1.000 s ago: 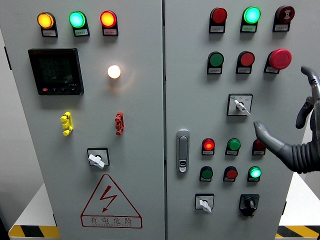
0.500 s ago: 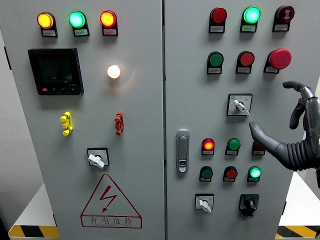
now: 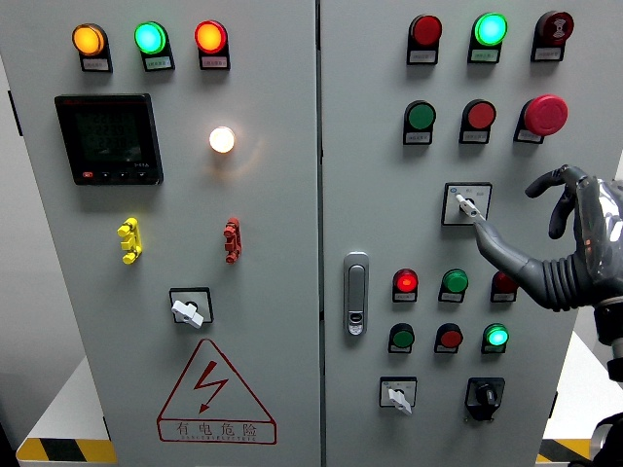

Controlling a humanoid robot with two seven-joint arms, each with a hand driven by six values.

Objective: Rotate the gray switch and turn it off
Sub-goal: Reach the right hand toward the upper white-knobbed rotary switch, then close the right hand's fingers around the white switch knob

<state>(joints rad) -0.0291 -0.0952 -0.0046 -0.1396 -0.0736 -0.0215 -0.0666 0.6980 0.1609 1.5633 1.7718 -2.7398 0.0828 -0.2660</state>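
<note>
Right robot hand has advanced leftward; its thumb tip now reaches the gray switch. Fingers spread, clamped on nothing. Rotation not yet begun; lever still slanted.

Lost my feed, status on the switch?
Right hand open, thumb tip beside gray switch, not gripping. Switch lever points down-right. Left hand unseen. Nothing blocking.

A display is sitting on the left door under amber, green and red lamps that are glowing; a white lamp is shining beside it, a warning triangle is showing below, and a handle is standing upright near the seam
</note>
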